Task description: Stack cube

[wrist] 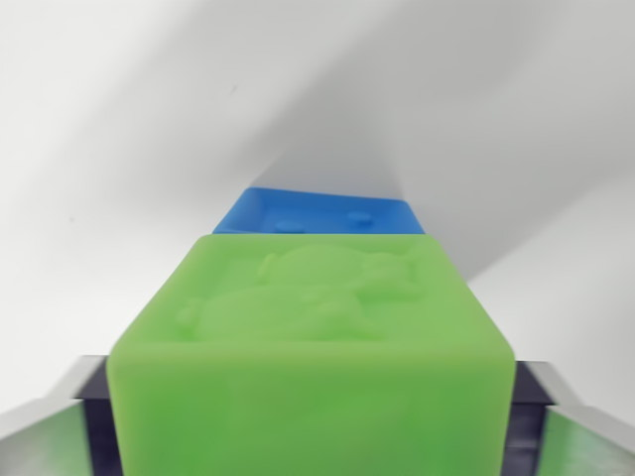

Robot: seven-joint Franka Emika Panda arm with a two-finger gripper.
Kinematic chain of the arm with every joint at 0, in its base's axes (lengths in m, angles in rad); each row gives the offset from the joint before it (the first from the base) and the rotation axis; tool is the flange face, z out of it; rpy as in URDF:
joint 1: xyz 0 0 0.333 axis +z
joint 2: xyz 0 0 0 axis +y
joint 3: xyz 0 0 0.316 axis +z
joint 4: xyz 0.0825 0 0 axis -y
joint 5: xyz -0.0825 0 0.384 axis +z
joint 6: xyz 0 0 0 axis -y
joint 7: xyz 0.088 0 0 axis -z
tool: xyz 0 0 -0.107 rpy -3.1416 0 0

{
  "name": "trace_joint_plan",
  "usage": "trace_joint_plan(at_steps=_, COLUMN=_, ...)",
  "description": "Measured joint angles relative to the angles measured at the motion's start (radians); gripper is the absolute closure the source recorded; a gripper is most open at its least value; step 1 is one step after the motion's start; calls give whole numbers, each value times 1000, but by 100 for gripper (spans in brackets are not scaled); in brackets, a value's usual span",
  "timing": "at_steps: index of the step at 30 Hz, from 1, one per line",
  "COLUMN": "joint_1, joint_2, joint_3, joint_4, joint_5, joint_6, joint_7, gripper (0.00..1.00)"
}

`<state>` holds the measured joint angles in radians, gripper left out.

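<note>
The green cube [313,357] hides most of the blue cube [319,212] behind it. The picture's bottom edge cuts off the green cube's lower part and both gripper fingers [45,421] flanking it.

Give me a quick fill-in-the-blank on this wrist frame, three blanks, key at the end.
1. The cube filling the foreground between the gripper fingers is coloured ____.
2. The cube partly hidden behind it is coloured ____.
3. Both cubes are seen against a plain ____ surface.

Missing words: green; blue; white
</note>
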<state>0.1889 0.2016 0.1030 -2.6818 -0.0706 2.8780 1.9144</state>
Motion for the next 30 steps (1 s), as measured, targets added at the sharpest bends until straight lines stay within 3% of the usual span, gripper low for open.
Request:
trace_joint_plan(at_steps=24, joint_1=0, joint_2=-1, joint_3=0, joint_4=0, joint_5=0, joint_6=-1, joint_7=0, gripper=0)
trace_joint_plan(at_steps=30, joint_1=-2, joint_2=-22, joint_3=3, joint_4=-3, joint_5=6, joint_6=-16, joint_7=-4, gripper=0)
